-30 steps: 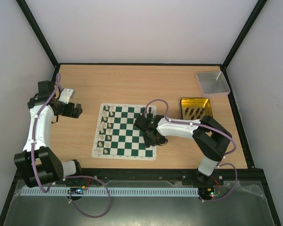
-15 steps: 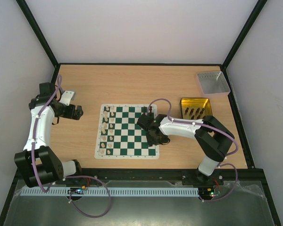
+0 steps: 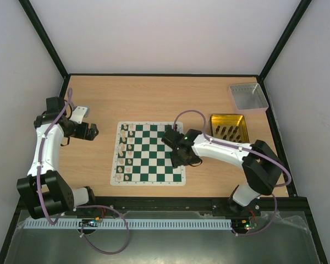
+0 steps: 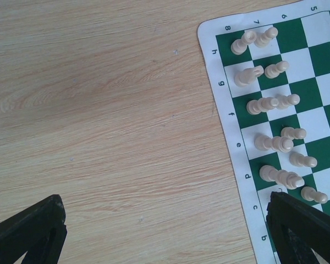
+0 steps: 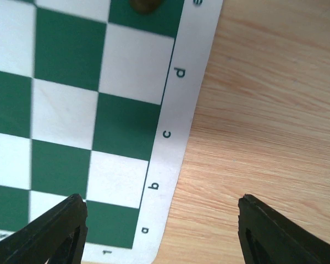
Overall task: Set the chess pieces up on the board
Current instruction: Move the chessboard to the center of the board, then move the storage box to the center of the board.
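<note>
Board: the green-and-white board (image 3: 148,154) lies flat mid-tabletop (image 3: 154,99), its edges square to the near edge. One second ago it sat skewed, its near-left corner further left; since half a second ago it has not moved.
Cream pieces: the cream pieces (image 4: 272,144) stand in two rows along the board's left side, in the same places as before.
Dark pieces: a few dark pieces (image 3: 174,130) stand at the board's far-right corner.
Right tool: the right tool (image 5: 162,206) hangs over the board's right border near letters a to e, fingers spread wide, holding nothing. Its elbow has swung further right than before.
Left tool: the left tool (image 4: 165,198) is over bare tabletop left of the board, fingers wide apart, empty, barely shifted.
Gold tin: the gold tin (image 3: 227,117) right of the board holds more dark pieces.
Grey tray: the grey tray (image 3: 247,96) sits at the far-right corner, unmoved.
</note>
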You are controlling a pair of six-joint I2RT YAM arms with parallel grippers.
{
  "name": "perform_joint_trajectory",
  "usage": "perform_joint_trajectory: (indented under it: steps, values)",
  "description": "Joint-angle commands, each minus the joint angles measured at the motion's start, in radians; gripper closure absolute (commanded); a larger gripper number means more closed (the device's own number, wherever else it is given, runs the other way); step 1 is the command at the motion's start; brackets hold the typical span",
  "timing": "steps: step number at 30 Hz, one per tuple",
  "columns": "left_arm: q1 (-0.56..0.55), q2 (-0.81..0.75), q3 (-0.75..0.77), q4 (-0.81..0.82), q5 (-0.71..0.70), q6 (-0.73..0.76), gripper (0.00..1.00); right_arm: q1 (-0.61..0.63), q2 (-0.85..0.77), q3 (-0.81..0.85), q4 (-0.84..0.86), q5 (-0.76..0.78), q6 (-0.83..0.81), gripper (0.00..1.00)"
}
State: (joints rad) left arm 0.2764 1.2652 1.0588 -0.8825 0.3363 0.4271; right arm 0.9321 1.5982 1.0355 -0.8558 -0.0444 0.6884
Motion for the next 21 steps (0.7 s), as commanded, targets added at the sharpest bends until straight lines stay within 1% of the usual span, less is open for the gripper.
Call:
perform_joint_trajectory:
  steps: [1,3,6,9,13,17,21]
  values:
    - [0.008,-0.007,-0.009,-0.020,0.022,0.023,0.01,-0.032,-0.089,0.074,-0.119,0.041,-0.002,0.29]
    - [0.008,-0.007,-0.014,-0.020,0.028,0.025,0.01,-0.082,-0.117,0.088,-0.150,0.050,-0.014,0.29]
    - [0.007,-0.004,-0.025,-0.020,0.038,0.027,0.01,-0.206,-0.146,0.096,-0.162,0.041,-0.047,0.31]
    - [0.007,0.003,-0.025,-0.026,0.038,0.039,0.01,-0.321,-0.143,0.121,-0.170,0.052,-0.091,0.31]
    - [0.007,0.011,-0.035,-0.017,0.002,0.058,0.01,-0.438,-0.107,0.178,-0.156,0.060,-0.122,0.31]
    - [0.005,0.014,-0.044,-0.010,-0.017,0.064,0.01,-0.560,-0.047,0.221,-0.101,0.015,-0.107,0.33]
    - [0.005,0.017,-0.051,-0.007,-0.010,0.062,0.01,-0.622,0.018,0.233,-0.037,-0.021,-0.078,0.36]
